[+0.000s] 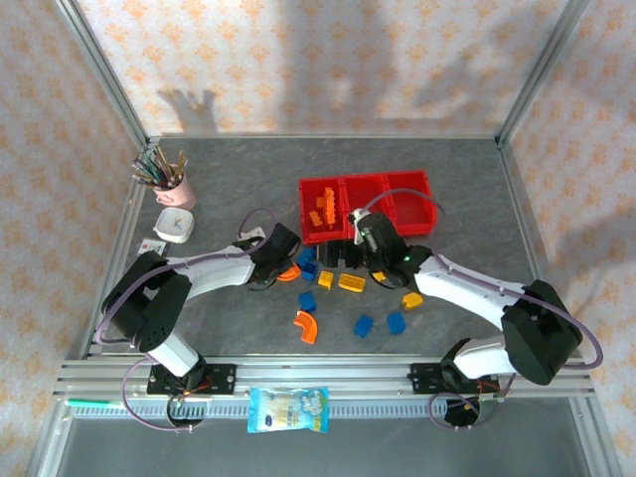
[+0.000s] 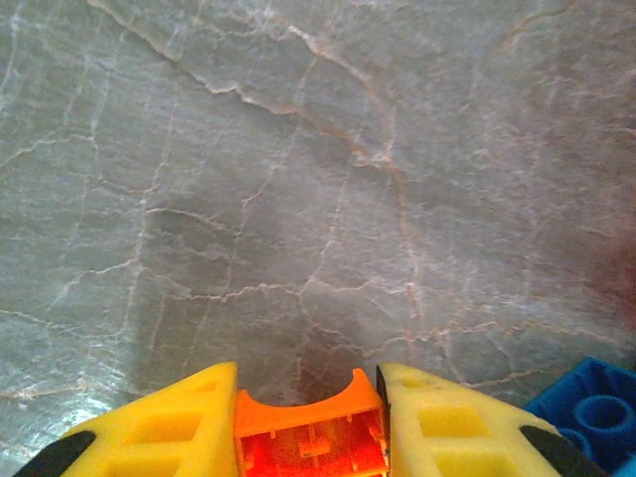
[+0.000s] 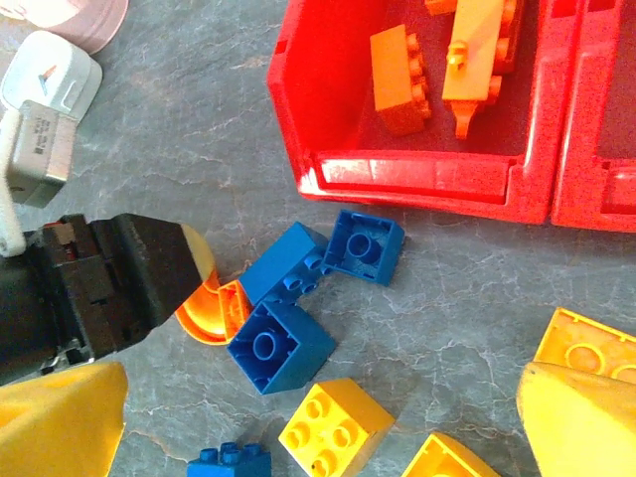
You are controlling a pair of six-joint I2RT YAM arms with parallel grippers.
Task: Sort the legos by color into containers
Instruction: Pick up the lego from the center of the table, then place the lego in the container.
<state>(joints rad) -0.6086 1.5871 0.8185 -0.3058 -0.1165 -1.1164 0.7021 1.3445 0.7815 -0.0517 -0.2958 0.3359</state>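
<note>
My left gripper (image 2: 308, 383) is shut on a curved orange lego (image 2: 308, 427), held between its yellow fingers low over the table. From above, that gripper (image 1: 285, 268) sits left of the loose pile. My right gripper (image 3: 318, 427) hangs open over a yellow lego (image 3: 335, 427) and blue legos (image 3: 283, 343), just in front of the red containers (image 3: 417, 179). The left container holds orange legos (image 3: 397, 79). More legos lie loose on the table: another curved orange one (image 1: 306, 325), blue ones (image 1: 363, 325) and yellow ones (image 1: 351, 282).
A pink cup of pencils (image 1: 174, 184) and a white device (image 1: 174, 226) stand at the back left. A snack packet (image 1: 288, 409) lies on the front rail. Metal frame posts bound the table. One blue lego (image 2: 591, 407) lies right beside my left fingers.
</note>
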